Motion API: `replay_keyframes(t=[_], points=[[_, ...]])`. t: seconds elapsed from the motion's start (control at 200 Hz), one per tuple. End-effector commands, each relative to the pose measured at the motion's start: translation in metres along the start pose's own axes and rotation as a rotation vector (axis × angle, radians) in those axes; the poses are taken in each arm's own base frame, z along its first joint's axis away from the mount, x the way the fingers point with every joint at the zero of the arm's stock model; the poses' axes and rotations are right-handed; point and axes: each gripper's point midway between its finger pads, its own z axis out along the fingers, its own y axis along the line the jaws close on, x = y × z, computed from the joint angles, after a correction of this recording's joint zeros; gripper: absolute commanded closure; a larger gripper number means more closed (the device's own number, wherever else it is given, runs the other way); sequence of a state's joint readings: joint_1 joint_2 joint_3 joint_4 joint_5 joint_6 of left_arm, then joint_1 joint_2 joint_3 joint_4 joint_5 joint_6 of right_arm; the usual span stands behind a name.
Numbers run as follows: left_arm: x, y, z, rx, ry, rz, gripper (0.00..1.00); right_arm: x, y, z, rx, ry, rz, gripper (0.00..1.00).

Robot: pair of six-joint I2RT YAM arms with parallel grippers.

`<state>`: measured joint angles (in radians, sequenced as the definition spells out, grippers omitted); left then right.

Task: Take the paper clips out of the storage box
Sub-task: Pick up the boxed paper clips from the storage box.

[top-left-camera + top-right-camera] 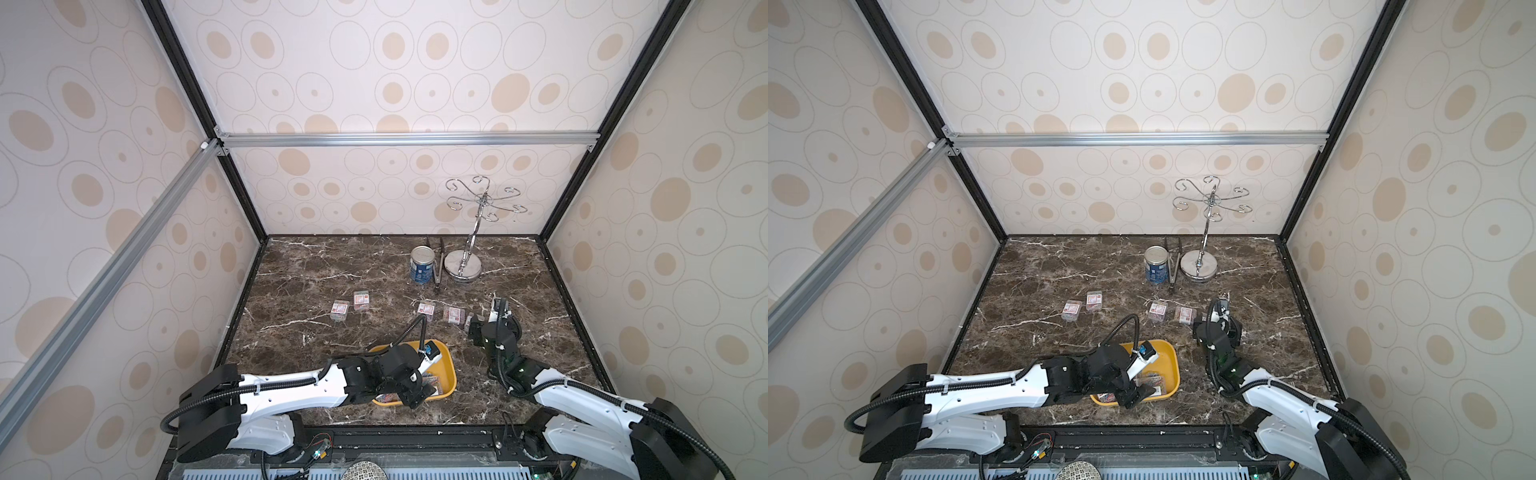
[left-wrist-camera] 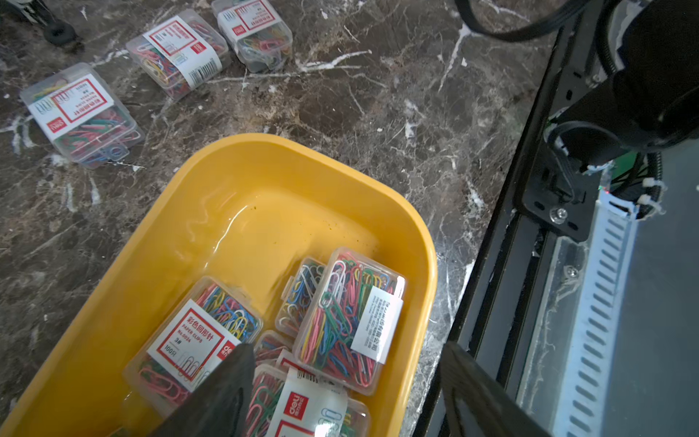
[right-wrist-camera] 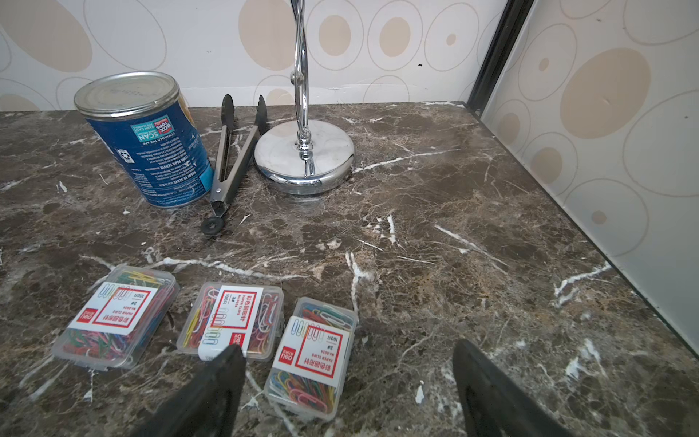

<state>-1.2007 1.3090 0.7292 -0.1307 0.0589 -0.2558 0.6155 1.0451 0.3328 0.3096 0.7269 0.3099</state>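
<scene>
In both top views, your left gripper (image 1: 419, 395) is hanging over the near end of the storage box (image 1: 451, 374). Your right gripper (image 1: 477, 328) is hovering over the table (image 1: 316, 266), at the end of a row of paper clips (image 1: 453, 314) lying outside the box.

In the left wrist view, the left gripper's jaws are standing wide apart and gripping nothing. One finger (image 2: 223, 393) is poking into the box beside a flat case (image 2: 196, 333) with its label up. Between the fingers, a leaning case (image 2: 348, 318) is resting on its edge against other cases. Its long side is pointing almost straight ahead of the gripper. These cases are looking small, light and hard, with smooth, slippery walls. You are probably wanting a gentle pinch across the two long sides.

In the right wrist view, the right gripper's jaws are spread wide and empty too. A near case (image 3: 314, 355) is lying flat between the fingers, touching neither, its long side pointing ahead. Two more are lying just beyond one finger.
</scene>
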Motion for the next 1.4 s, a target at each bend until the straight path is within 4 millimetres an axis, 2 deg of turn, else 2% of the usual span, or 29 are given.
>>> replay_keyframes(t=[0.0,0.325,0.66,0.885,1.076,1.196,1.301,1.396], points=[[-0.013,-0.008,0.005,0.021,-0.018,0.063,0.23,-0.008,-0.001,0.001,0.018,-0.011,0.018,0.13],[0.001,-0.021,0.026,0.091,0.074,0.072,0.21,-0.009,-0.001,0.001,0.021,-0.008,0.016,0.13],[0.016,-0.014,0.037,0.058,0.135,0.075,0.08,-0.009,-0.001,0.001,0.021,-0.008,0.017,0.13],[0.029,-0.008,0.050,0.023,0.202,0.086,0.06,-0.008,-0.002,0.000,0.020,-0.011,0.021,0.13],[0.025,-0.007,0.049,0.021,0.197,0.105,0.02,-0.008,-0.002,0.001,0.021,-0.008,0.016,0.13],[0.022,0.006,0.047,-0.059,0.188,0.100,0.02,-0.009,-0.002,0.001,0.019,-0.011,0.020,0.13],[0.004,0.015,0.037,-0.108,0.133,0.069,0.03,-0.008,-0.002,0.000,0.020,-0.010,0.019,0.13],[-0.022,0.010,0.023,-0.078,0.043,0.053,0.05,-0.008,-0.002,0.000,0.019,-0.011,0.020,0.13]])
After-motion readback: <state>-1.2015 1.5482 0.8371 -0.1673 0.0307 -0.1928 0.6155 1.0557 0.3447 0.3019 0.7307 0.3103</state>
